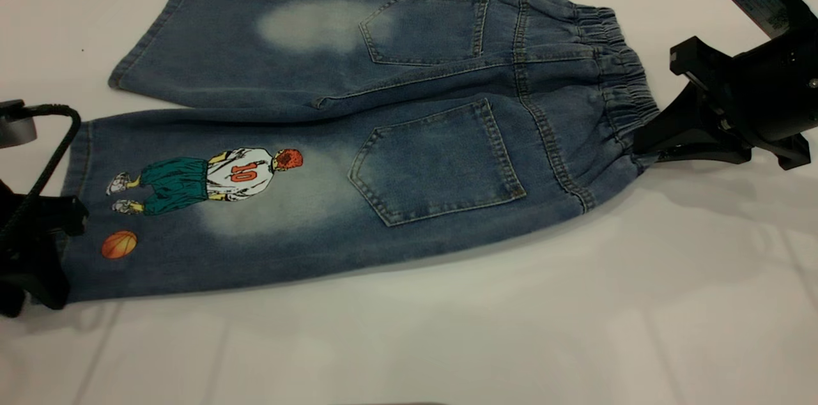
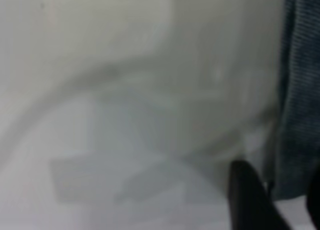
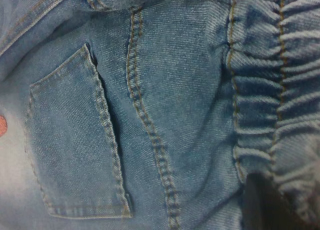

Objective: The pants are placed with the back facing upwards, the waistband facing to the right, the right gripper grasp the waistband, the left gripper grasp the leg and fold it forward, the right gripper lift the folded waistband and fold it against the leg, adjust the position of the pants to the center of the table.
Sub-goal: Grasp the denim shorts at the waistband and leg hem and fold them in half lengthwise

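Observation:
The pants lie flat on the table, back pockets up, with the gathered waistband pointing right. My right gripper is shut on the waistband's near corner, which is lifted slightly off the table. In the right wrist view a dark finger sits over the ruffled waistband. The printed leg points left. My left gripper is at its hem. In the left wrist view that gripper is open, with the denim hem reaching between its fingers.
The plain leg lies farther back, parallel to the printed one. A black cable loops above the left gripper. Bare white tabletop stretches along the near side and to the right of the pants.

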`<state>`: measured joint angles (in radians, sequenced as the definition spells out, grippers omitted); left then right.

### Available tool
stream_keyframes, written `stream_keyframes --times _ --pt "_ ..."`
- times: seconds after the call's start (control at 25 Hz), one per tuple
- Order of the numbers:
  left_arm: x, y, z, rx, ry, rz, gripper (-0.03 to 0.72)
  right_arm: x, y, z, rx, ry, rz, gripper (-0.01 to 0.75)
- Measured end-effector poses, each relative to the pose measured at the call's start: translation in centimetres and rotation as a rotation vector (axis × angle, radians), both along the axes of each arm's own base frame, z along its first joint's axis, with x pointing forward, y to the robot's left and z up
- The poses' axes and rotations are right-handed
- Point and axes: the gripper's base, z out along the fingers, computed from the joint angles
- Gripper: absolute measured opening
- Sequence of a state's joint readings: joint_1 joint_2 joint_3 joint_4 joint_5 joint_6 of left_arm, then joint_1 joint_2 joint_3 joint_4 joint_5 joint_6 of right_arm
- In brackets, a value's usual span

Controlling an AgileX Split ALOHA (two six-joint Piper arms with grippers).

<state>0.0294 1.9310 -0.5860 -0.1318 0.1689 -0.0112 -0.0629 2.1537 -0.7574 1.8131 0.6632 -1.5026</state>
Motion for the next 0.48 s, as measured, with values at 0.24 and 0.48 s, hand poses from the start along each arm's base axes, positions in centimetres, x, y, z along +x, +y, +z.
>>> stream_keyframes --times 0.24,0.48 --pt "0.8 0.0 0.3 -0.005 -0.004 -0.004 0.034 -0.1 0.2 0.1 0.022 -0.007 0.023 0.036" --pt "2.8 -0.2 5.5 -0.021 -0.048 -0.065 0.034 -0.1 0.8 2.5 0.078 -0.035 0.081 0.036"
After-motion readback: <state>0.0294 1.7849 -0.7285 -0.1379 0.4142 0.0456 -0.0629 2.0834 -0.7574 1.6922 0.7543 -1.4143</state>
